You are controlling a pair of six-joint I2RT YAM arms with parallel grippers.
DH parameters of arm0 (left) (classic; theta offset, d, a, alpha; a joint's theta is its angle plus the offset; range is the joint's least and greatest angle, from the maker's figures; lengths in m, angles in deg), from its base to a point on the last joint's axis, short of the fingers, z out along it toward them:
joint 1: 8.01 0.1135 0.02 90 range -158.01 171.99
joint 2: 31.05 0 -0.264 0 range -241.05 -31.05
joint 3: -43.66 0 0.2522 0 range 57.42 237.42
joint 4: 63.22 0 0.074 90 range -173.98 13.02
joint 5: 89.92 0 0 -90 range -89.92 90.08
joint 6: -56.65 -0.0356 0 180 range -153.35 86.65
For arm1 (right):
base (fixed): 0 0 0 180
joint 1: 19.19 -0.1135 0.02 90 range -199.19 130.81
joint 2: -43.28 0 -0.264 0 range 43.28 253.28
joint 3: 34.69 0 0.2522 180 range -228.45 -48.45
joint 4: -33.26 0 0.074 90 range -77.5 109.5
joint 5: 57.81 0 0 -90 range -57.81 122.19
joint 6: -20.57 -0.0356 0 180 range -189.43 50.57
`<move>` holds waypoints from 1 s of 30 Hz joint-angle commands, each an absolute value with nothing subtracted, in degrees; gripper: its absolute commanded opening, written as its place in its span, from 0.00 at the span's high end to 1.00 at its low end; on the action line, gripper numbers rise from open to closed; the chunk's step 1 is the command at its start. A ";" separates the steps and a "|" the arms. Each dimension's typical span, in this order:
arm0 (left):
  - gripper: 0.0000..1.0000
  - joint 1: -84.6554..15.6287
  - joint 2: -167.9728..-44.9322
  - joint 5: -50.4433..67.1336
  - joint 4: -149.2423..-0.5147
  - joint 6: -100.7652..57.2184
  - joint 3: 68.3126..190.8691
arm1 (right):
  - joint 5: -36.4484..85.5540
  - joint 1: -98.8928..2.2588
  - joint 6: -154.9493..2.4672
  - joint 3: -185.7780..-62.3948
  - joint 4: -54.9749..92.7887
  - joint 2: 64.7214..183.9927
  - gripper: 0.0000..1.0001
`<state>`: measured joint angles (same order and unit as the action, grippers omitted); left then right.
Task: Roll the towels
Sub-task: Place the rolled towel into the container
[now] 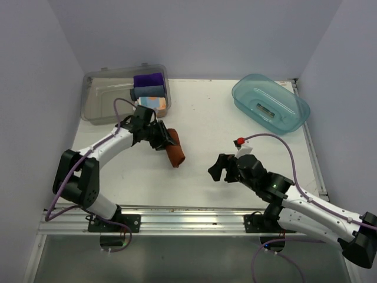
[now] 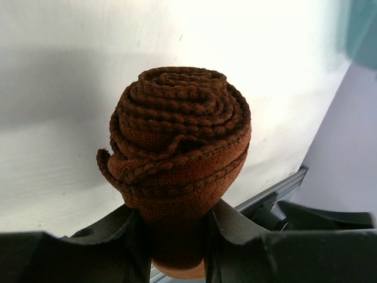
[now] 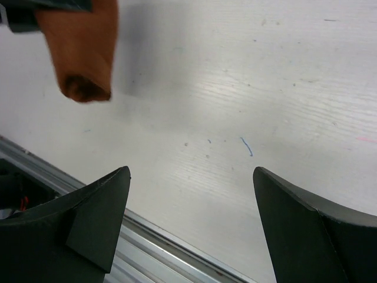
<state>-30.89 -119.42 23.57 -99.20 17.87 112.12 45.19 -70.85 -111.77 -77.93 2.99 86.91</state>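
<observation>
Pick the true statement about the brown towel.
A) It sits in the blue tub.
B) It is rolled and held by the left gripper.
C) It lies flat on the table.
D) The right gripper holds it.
B: the left gripper pinches the brown towel, its spiral end showing.

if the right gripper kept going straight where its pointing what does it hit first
Probably bare table; the right gripper is open, and the rust-brown towel roll sits left of its line.

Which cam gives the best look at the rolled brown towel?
Left wrist: the rust-brown towel fills the frame, spiral end on, pinched in the left gripper. Top external shows its full length, but small. Right wrist catches only one end, at top left.
</observation>
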 commanded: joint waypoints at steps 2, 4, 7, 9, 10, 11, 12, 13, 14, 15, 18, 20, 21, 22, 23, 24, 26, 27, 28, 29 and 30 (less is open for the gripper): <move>0.75 -25.16 -117.00 21.28 -105.44 15.43 124.29 | 50.39 -70.87 -110.82 -77.72 -2.82 87.13 0.11; 0.75 -22.27 -116.83 19.60 -106.77 15.69 129.72 | 50.82 -70.78 -110.56 -78.07 -3.17 88.19 0.11; 0.75 -17.01 -117.26 18.01 -107.31 17.44 135.46 | 51.35 -70.78 -109.77 -78.95 -3.17 89.41 0.11; 0.75 -13.83 -117.88 18.10 -105.90 19.99 137.57 | 51.44 -70.78 -109.33 -79.91 -3.09 90.03 0.11; 0.75 -10.86 -118.84 17.67 -105.29 21.04 139.41 | 51.44 -70.78 -108.98 -80.27 -3.17 90.73 0.11; 0.75 -9.43 -119.37 16.70 -103.28 22.97 140.21 | 51.44 -70.78 -108.80 -80.88 -3.17 91.09 0.11; 0.75 -8.38 -119.99 15.74 -102.57 24.03 141.87 | 51.35 -70.78 -108.89 -81.23 -3.26 91.52 0.11; 0.75 -5.93 -121.64 14.68 -101.95 25.08 142.75 | 51.27 -70.78 -108.72 -81.50 -3.09 91.96 0.11; 0.75 -4.95 -122.53 12.15 -100.29 26.83 143.72 | 50.83 -70.78 -108.89 -82.02 -2.91 92.92 0.11; 0.75 -4.15 -123.58 10.12 -100.01 27.72 144.69 | 50.65 -70.78 -108.89 -82.29 -2.82 93.54 0.11; 0.76 -1.34 -127.89 5.63 -96.24 31.50 147.94 | 49.43 -70.69 -109.50 -82.99 -2.39 95.65 0.11; 0.76 0.77 -130.97 3.09 -92.48 34.39 148.48 | 48.37 -70.78 -110.38 -82.91 -1.42 96.36 0.11; 0.77 1.30 -132.02 2.72 -90.97 35.19 148.48 | 47.67 -70.69 -110.64 -82.91 -1.15 96.88 0.11; 0.77 2.26 -134.29 1.94 -90.00 35.98 148.74 | 47.40 -70.78 -111.26 -82.82 -1.07 97.15 0.11; 0.77 2.70 -135.45 1.06 -87.55 37.65 148.83 | 47.22 -70.78 -111.52 -82.82 -1.06 97.33 0.11; 0.77 3.06 -136.59 0.79 -86.40 38.53 149.09 | 46.96 -70.78 -111.70 -82.82 -1.06 97.59 0.11; 0.77 4.20 -139.58 0.26 -83.07 41.77 149.09 | 46.17 -70.78 -112.14 -82.73 -0.89 97.77 0.11; 0.77 4.46 -140.46 0.26 -81.83 42.75 148.92 | 45.91 -70.78 -112.32 -82.73 -0.89 98.03 0.12; 0.76 4.73 -141.95 -1.74 -80.42 43.46 148.83 | 45.64 -70.78 -112.49 -82.82 -1.06 98.47 0.12; 0.76 4.73 -142.66 -2.98 -78.32 44.86 148.91 | 45.38 -70.78 -112.67 -82.99 -1.33 98.65 0.12; 0.76 4.73 -143.36 -3.69 -77.69 45.04 149.26 | 45.38 -70.87 -112.93 -82.91 -1.33 98.82 0.12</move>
